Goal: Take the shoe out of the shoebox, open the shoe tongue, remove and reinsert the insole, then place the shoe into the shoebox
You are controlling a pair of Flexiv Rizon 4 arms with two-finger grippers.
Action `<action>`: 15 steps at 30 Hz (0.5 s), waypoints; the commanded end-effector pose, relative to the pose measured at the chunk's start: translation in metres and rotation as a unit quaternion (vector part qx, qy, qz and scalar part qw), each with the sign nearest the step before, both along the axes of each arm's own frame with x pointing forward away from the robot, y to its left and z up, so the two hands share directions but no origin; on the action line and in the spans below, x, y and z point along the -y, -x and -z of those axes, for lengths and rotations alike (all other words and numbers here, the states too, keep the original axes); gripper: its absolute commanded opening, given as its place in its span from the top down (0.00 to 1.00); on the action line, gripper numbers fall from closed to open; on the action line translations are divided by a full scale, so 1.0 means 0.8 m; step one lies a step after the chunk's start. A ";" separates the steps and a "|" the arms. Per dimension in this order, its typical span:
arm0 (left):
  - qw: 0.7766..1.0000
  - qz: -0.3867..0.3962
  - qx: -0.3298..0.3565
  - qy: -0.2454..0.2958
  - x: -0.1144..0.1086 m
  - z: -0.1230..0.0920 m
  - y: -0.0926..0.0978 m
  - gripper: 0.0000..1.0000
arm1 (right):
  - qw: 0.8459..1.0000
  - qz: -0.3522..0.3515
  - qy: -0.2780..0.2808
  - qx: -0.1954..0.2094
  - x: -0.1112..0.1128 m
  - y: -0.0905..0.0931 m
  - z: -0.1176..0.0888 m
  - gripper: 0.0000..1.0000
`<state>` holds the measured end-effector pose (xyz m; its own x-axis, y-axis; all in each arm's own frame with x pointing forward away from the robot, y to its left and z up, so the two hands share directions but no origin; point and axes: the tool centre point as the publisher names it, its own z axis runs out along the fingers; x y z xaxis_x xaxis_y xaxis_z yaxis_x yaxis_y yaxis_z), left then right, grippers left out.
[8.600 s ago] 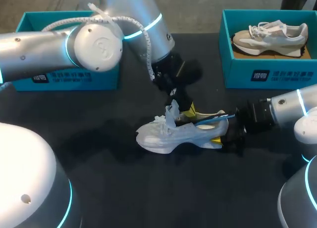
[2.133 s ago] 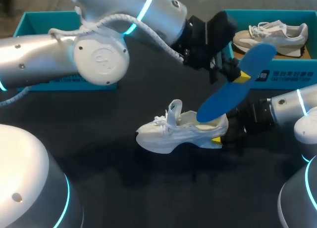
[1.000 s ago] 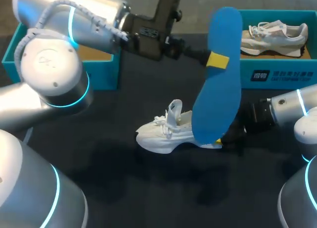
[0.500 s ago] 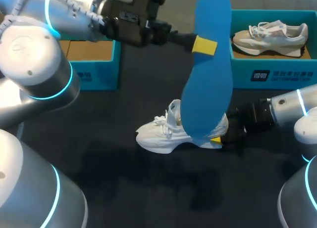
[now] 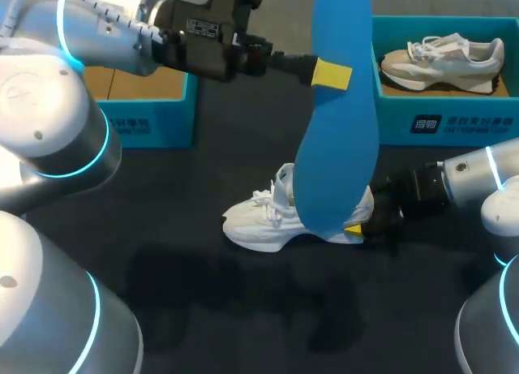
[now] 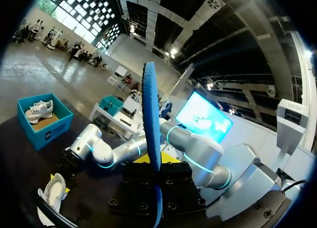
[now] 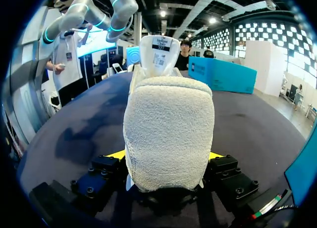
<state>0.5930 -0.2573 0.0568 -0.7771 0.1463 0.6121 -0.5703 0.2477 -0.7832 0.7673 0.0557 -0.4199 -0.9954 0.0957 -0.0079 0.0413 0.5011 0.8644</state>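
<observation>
Insole [image 5: 336, 163] now out of shoe [image 5: 259, 224], upright, pinched by L hand [image 5: 331, 72]; R hand [image 7: 167, 161] clamped on heel

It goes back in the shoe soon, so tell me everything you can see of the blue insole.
The blue insole is one plain, thin, foam-looking piece, slightly curved. It hangs nearly upright in the air, the left gripper shut on its upper part. In the head view its lower end overlaps the white shoe at the opening; contact there cannot be told.
</observation>
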 end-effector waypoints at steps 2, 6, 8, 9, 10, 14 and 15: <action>1.000 -0.013 -0.011 0.005 -0.002 0.009 0.007 1.00 | 1.000 0.001 0.003 0.000 -0.002 0.000 0.002 1.00; 1.000 -0.017 -0.013 0.004 -0.002 0.012 0.008 1.00 | 1.000 0.001 0.003 0.000 -0.002 0.000 0.002 1.00; 1.000 -0.017 -0.013 0.004 -0.002 0.012 0.008 1.00 | 1.000 0.001 0.003 0.000 -0.002 0.000 0.002 1.00; 1.000 -0.017 -0.013 0.004 -0.002 0.012 0.008 1.00 | 1.000 0.001 0.003 0.000 -0.002 0.000 0.002 1.00; 1.000 -0.017 -0.013 0.004 -0.002 0.012 0.008 1.00 | 1.000 0.001 0.003 0.000 -0.002 0.000 0.002 1.00; 1.000 -0.017 -0.013 0.004 -0.002 0.012 0.008 1.00 | 1.000 0.001 0.003 0.000 -0.002 0.000 0.002 1.00; 1.000 -0.017 -0.013 0.004 -0.002 0.012 0.008 1.00 | 1.000 0.001 0.003 0.000 -0.002 0.000 0.002 1.00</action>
